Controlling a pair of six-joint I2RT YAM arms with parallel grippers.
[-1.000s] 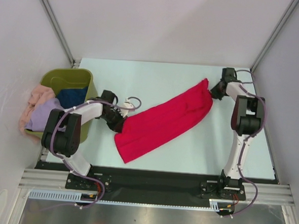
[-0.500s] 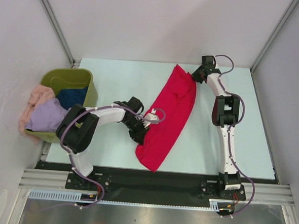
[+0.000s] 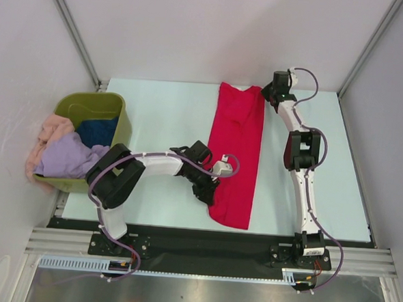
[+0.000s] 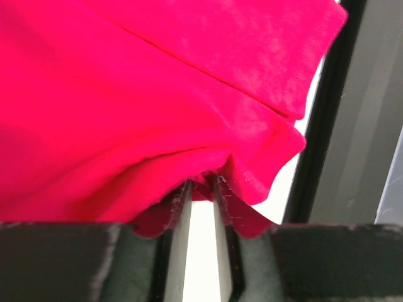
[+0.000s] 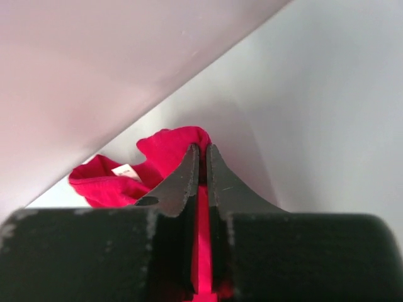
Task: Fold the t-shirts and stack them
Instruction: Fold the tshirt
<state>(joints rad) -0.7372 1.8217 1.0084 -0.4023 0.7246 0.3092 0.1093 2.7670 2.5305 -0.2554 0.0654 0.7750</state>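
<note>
Top external: the bright red cloth t-shirt (image 3: 237, 153) lies as a long strip from the table's (image 3: 162, 114) far edge to its near edge. The right gripper (image 3: 267, 95) pinches its far end (cloth clamped between the fingers). The left gripper (image 3: 208, 191) sits at the near hem, jaws narrowly apart, and whether it has a grip is unclear.

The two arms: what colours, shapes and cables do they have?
Both the left arm and the right arm have white link shells with black joints, and a thin purple cable loops along each. The fingers are dark, flat and tapered, with scuffed edges.

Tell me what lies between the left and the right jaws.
The red t-shirt: the top view shows it as a long strip, from the left jaws by its near end to the right jaws, shut on its far corner.
</note>
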